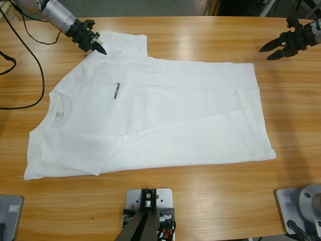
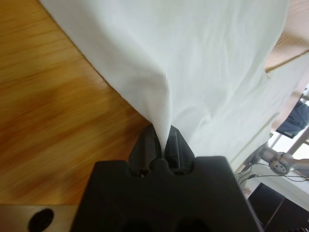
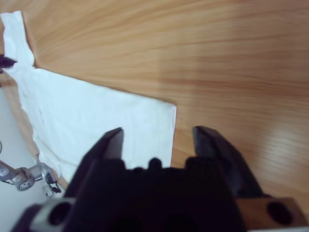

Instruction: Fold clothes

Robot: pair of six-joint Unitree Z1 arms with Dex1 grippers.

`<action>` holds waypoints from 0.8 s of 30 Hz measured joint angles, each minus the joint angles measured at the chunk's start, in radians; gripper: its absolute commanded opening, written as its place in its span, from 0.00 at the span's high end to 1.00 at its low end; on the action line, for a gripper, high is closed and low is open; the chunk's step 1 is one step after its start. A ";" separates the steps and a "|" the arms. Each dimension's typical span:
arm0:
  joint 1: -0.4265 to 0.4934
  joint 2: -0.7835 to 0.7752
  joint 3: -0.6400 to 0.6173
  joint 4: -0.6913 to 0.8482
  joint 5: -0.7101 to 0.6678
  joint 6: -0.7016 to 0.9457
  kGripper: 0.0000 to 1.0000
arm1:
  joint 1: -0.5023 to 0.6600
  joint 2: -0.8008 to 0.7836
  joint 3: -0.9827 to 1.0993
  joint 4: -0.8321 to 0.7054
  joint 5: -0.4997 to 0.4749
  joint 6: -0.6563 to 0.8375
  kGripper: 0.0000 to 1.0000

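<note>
A white T-shirt lies flat on the wooden table with its collar to the left and small dark chest lettering. My left gripper is at the far sleeve near the upper left, shut on a pinch of the white cloth, which rises in a ridge from its jaws. My right gripper hovers open over bare wood at the upper right, beyond the shirt's hem corner, holding nothing.
Black cables loop over the table's left end. Bare wood surrounds the shirt, with a wide strip along the front edge and at the right end.
</note>
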 measured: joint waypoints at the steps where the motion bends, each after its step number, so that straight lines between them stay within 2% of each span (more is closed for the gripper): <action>1: 0.000 0.000 0.000 0.002 0.001 0.000 1.00 | 0.009 0.005 0.000 -0.001 -0.001 0.000 0.33; 9: 0.000 0.000 -0.001 0.027 0.008 0.010 1.00 | 0.058 0.039 0.009 -0.022 -0.020 0.002 0.34; 12: 0.000 0.000 -0.001 0.028 0.008 0.010 1.00 | 0.058 0.039 0.010 -0.023 -0.030 0.012 0.40; 24: -0.001 0.000 -0.001 0.039 0.008 0.011 1.00 | 0.058 0.045 0.010 -0.024 -0.050 0.045 0.38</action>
